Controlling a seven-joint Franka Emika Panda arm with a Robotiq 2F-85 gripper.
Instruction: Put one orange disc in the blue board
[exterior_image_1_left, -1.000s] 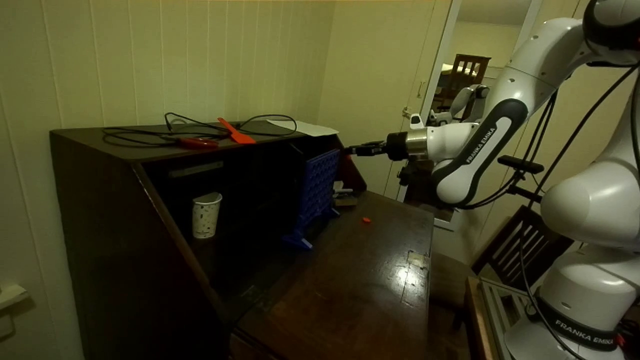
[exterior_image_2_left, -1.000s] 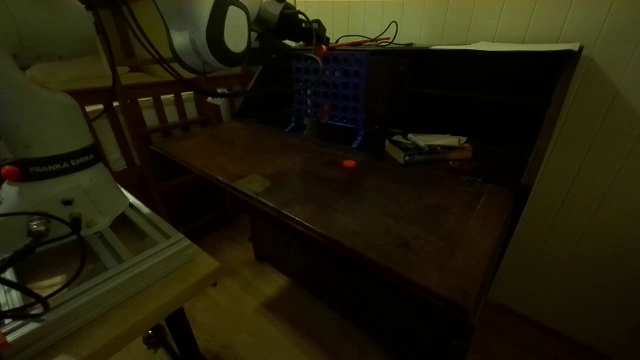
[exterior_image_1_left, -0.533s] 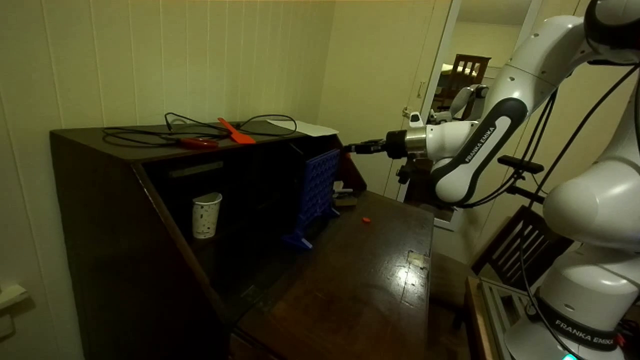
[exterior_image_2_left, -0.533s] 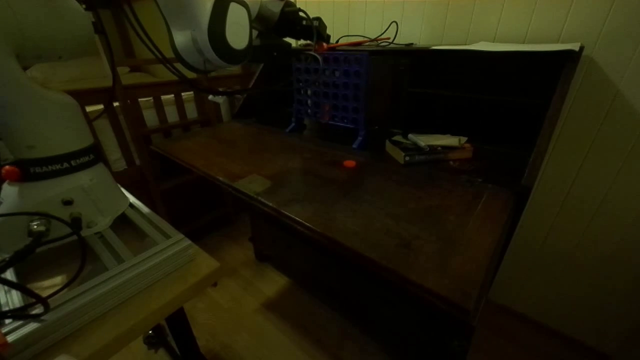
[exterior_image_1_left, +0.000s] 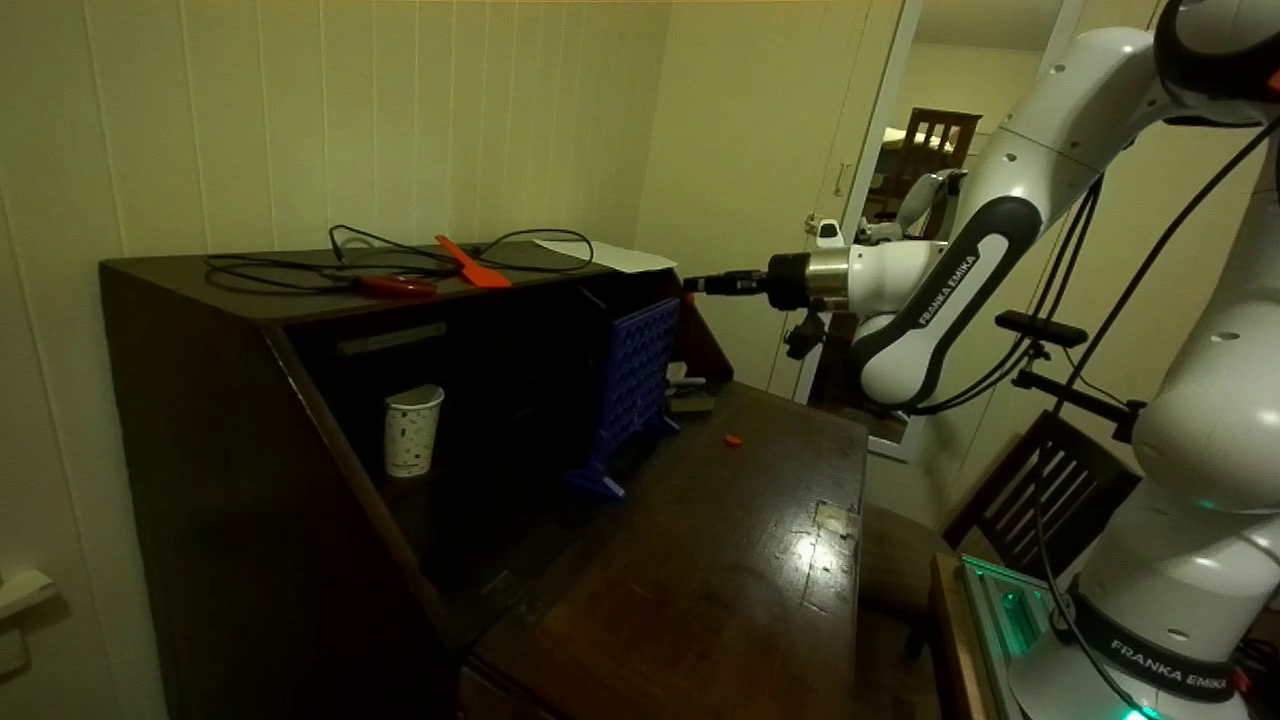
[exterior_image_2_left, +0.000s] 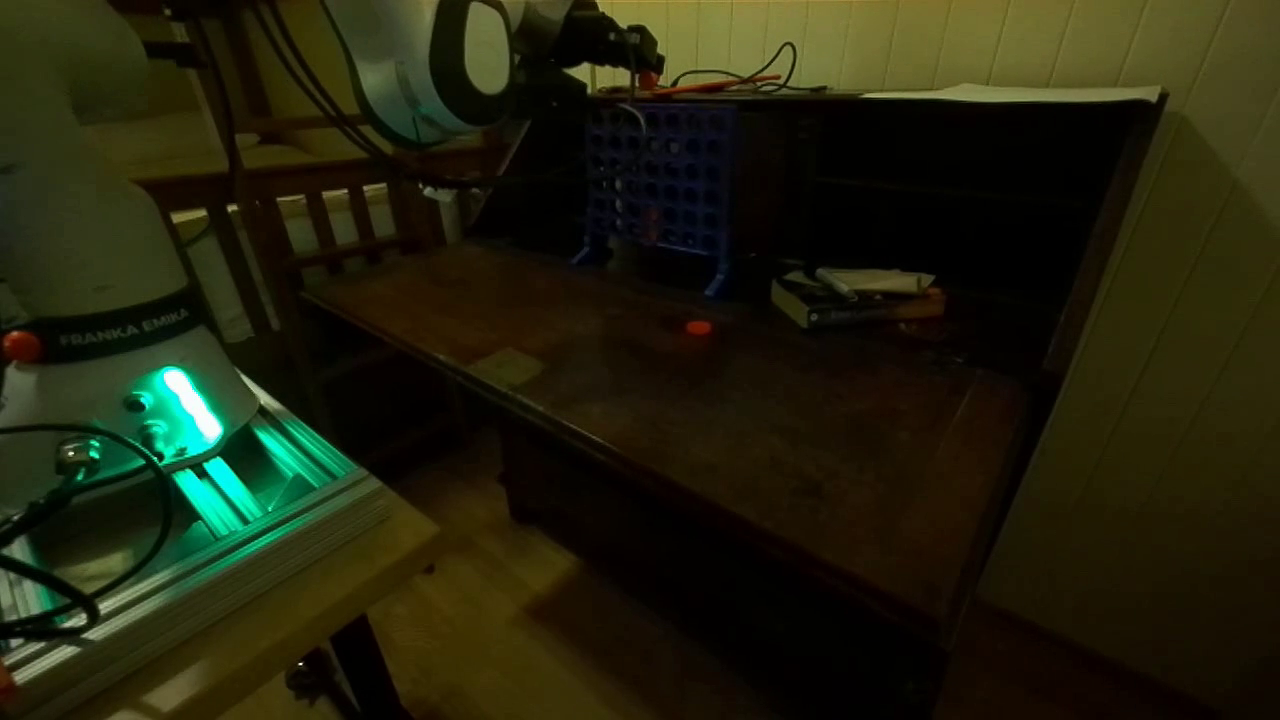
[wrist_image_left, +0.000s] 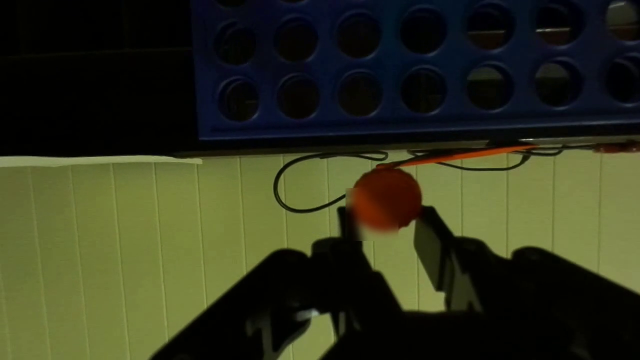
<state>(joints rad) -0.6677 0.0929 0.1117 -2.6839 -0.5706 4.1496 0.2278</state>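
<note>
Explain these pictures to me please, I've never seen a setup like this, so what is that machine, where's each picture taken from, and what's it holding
The machine is a jointed white-and-black robot arm. At its end, a black two-fingered gripper pinches a flat, round, orange-red disc. Two pictures are taken from outside the robot; the third comes from its wrist, looking out along the gripper, and the scene appears upside down there. On the dark brown wooden desk stands an upright blue plastic board with round holes. Another small, round, orange-red disc lies on the desk, near a thick book with pale papers on top. The held disc is raised to about the height of the board's top edge and is not yet in it.
</note>
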